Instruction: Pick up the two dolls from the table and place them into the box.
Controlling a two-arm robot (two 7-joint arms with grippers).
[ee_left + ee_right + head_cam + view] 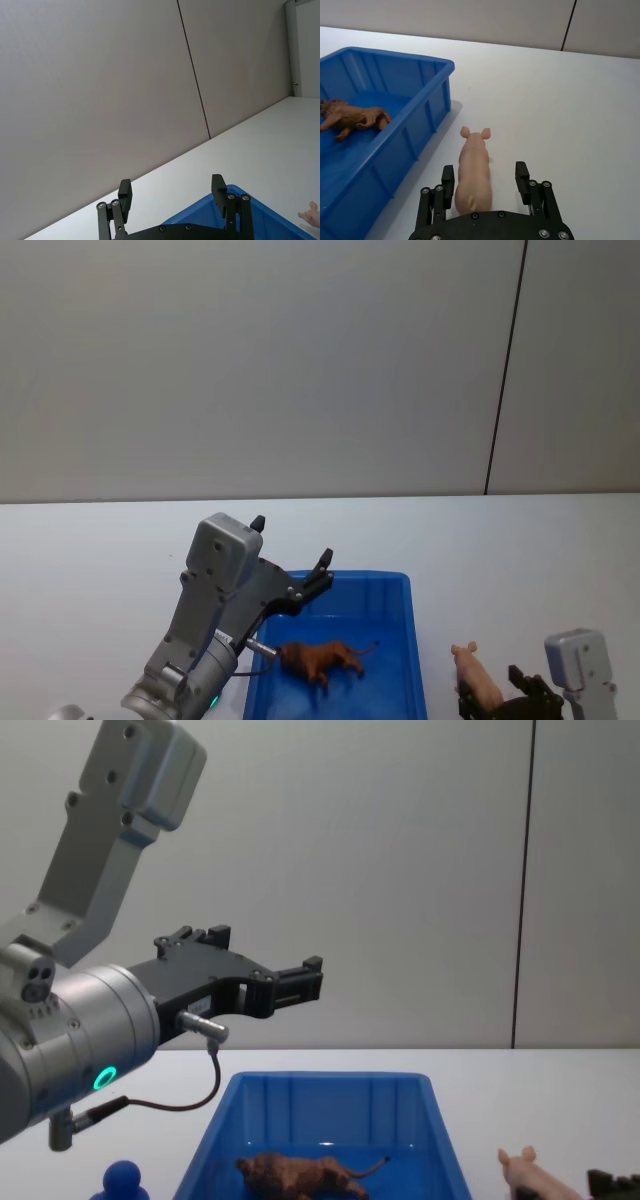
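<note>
The brown lion (322,658) (352,117) (300,1175) lies on the floor of the blue box (370,577) (427,110) (330,1077). The pink pig (476,675) (474,170) (535,1175) stands on the white table (100,550) just right of the box, snout pointing away from me. My right gripper (485,171) (492,695) is open, low at the table, with one finger on each side of the pig's hindquarters and a gap at both. My left gripper (292,542) (171,185) (265,955) hangs open and empty above the box's far left part.
A blue round-headed figure (124,1182) stands on the table left of the box. A grey wall with a dark seam rises behind the table. Bare tabletop stretches beyond the pig and to its right.
</note>
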